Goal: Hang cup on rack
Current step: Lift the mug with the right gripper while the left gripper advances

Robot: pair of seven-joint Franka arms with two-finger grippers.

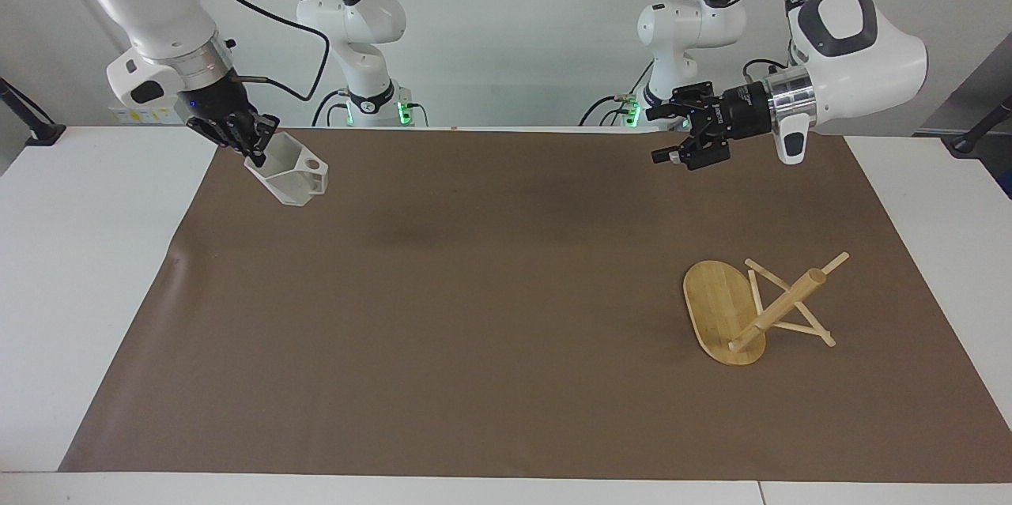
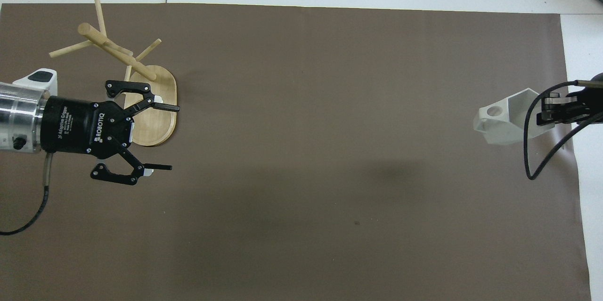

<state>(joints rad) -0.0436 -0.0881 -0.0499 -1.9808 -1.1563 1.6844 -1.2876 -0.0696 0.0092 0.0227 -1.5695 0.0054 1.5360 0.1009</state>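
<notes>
Facing view, rack [image 1: 739, 309] upright, post standing on its base

Two high cameras, half a turn apart

I'm looking from across the table [image 1: 47, 268] facing the robots, and steeply down from above their end; both are covering the brown mat [image 2: 301, 150].

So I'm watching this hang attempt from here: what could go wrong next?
The rack stands upright on the mat, so its pegs can take a cup. The right gripper pinches the cup by one wall only, tilted in the air; it could slip. The open left gripper could knock the thin pegs.
</notes>
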